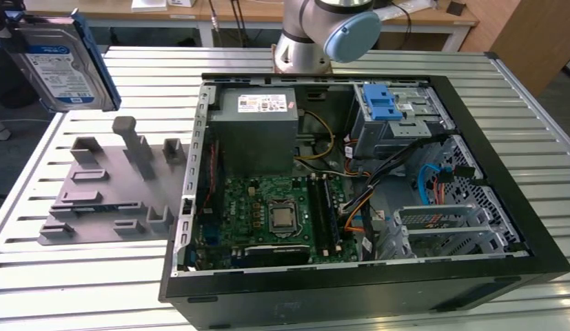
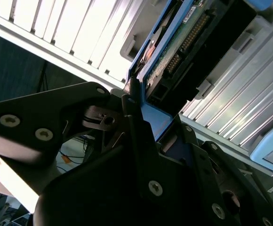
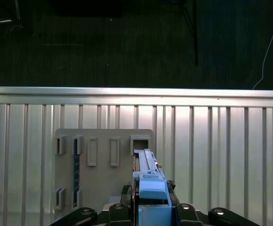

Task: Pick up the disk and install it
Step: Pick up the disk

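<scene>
The disk [image 1: 59,62] hangs in the air at the exterior view's upper left, above the ribbed table. Its white-and-blue label faces the camera and a blue frame runs along its edges. In the first wrist view the disk [image 3: 148,176] shows edge-on, with my gripper [image 3: 151,209] shut on its blue frame. The second wrist view shows the disk's circuit-board underside [image 2: 183,42] clamped between the black fingers [image 2: 134,113]. The disk is lifted above the grey moulded holder [image 1: 110,186], clear of its posts.
An open computer case [image 1: 505,207] lies on the table at the exterior view's right, with the motherboard [image 1: 276,217] exposed. Its drive bay with a blue latch [image 1: 388,103] sits in the far corner. The arm's base [image 1: 317,34] stands behind the case. The holder [image 3: 103,179] lies under the disk.
</scene>
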